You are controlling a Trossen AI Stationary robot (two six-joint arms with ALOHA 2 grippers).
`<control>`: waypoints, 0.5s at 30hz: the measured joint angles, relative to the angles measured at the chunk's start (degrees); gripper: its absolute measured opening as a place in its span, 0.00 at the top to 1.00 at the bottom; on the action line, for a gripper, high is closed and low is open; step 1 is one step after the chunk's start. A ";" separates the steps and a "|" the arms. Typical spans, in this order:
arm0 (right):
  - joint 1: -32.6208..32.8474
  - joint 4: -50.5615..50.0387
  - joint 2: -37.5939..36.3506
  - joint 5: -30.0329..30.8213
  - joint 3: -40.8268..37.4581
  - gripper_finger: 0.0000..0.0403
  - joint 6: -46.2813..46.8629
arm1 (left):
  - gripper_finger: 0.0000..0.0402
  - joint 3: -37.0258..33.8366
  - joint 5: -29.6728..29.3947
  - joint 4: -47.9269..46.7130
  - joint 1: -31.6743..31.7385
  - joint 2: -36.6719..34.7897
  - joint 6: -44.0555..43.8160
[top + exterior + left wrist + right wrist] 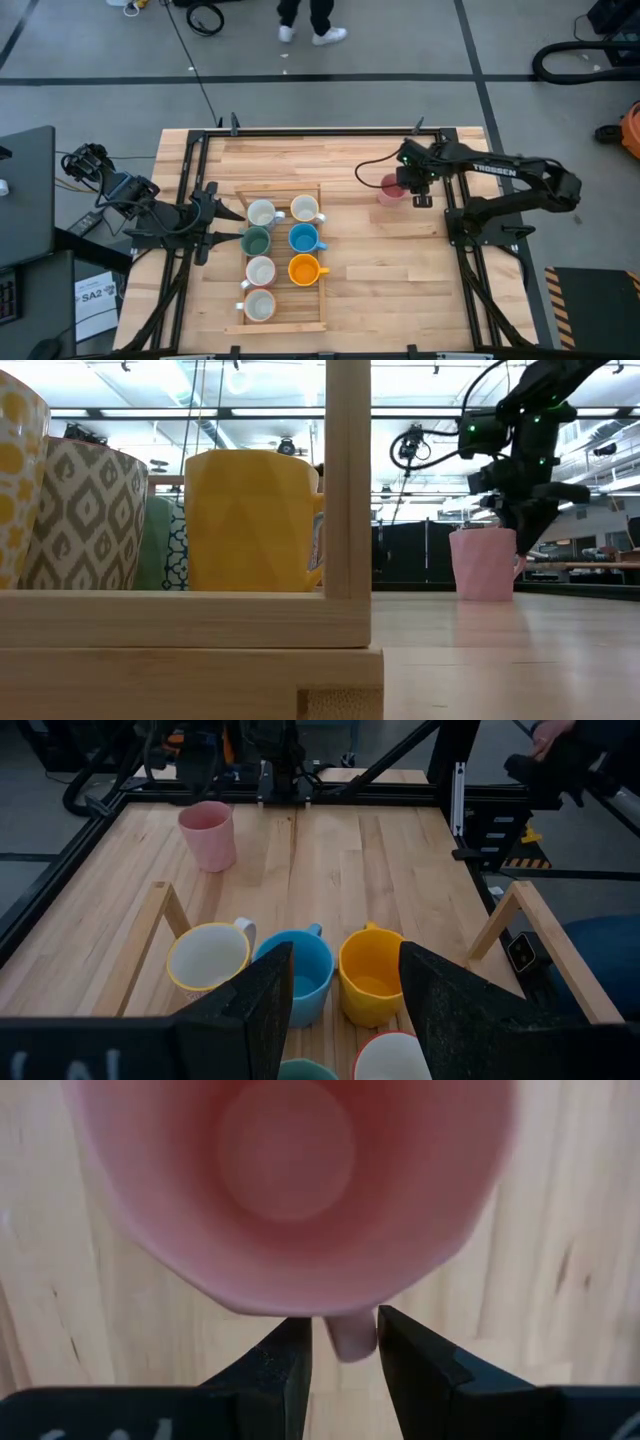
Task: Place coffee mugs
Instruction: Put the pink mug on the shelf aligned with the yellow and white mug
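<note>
— Seven glossy round mugs sit in two columns inside the shallow wooden tray (283,326): cream ones, a teal mug (256,241), a blue mug (303,238) and an orange mug (303,268). And the eighth?

— The pink mug (391,188), faceted and matte, stands upright on the bare plank table (400,280), at about two o'clock from the tray, well apart from it.

— Who has it?

— The right gripper (345,1342) hangs over it, fingers still part open, the handle between them. The left gripper (345,985) waits at nine o'clock by the tray's edge, fingers spread, grasping nothing.
</note>
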 joint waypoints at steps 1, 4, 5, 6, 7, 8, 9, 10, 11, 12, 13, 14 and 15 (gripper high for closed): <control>0.00 0.03 0.53 -0.01 0.00 0.70 -0.05 | 0.53 -0.02 -0.02 0.00 0.00 0.00 -0.01; 0.00 0.11 1.87 -0.29 0.00 0.70 -0.06 | 0.53 -0.02 0.01 0.00 0.00 0.00 0.00; 0.00 0.13 2.24 -0.76 0.00 0.70 -0.06 | 0.53 -0.01 0.00 0.02 0.00 0.00 -0.02; 0.00 0.13 2.60 -1.05 0.00 0.70 -0.02 | 0.53 -0.01 -0.02 0.01 0.00 0.00 -0.01; 0.00 0.13 3.03 -1.05 0.00 0.70 0.17 | 0.53 -0.01 -0.01 0.00 0.00 0.00 -0.02; 0.00 0.13 3.42 -1.04 0.00 0.70 0.47 | 0.53 -0.02 -0.01 0.01 0.00 0.00 -0.01; 0.00 0.14 3.76 -1.04 0.00 0.70 0.64 | 0.53 -0.02 0.00 0.02 0.00 0.00 -0.02; 0.00 0.22 4.15 -1.05 0.00 0.70 0.65 | 0.53 -0.02 0.01 0.00 0.00 0.00 -0.02; 0.00 0.33 4.52 -1.04 0.00 0.70 0.62 | 0.53 0.00 0.01 0.02 0.00 0.00 -0.02; 0.00 0.35 4.85 -1.04 0.00 0.70 0.62 | 0.53 0.00 -0.02 0.00 0.00 0.00 -0.02; 0.00 0.39 5.16 -1.04 0.00 0.70 0.62 | 0.53 0.00 0.01 0.02 0.00 0.00 -0.02; 0.00 0.48 5.41 -1.06 0.00 0.70 0.62 | 0.53 -0.02 -0.01 0.02 0.00 0.00 -0.02; 0.00 0.55 5.67 -1.04 0.00 0.70 0.59 | 0.53 -0.01 -0.01 0.00 0.00 0.00 -0.02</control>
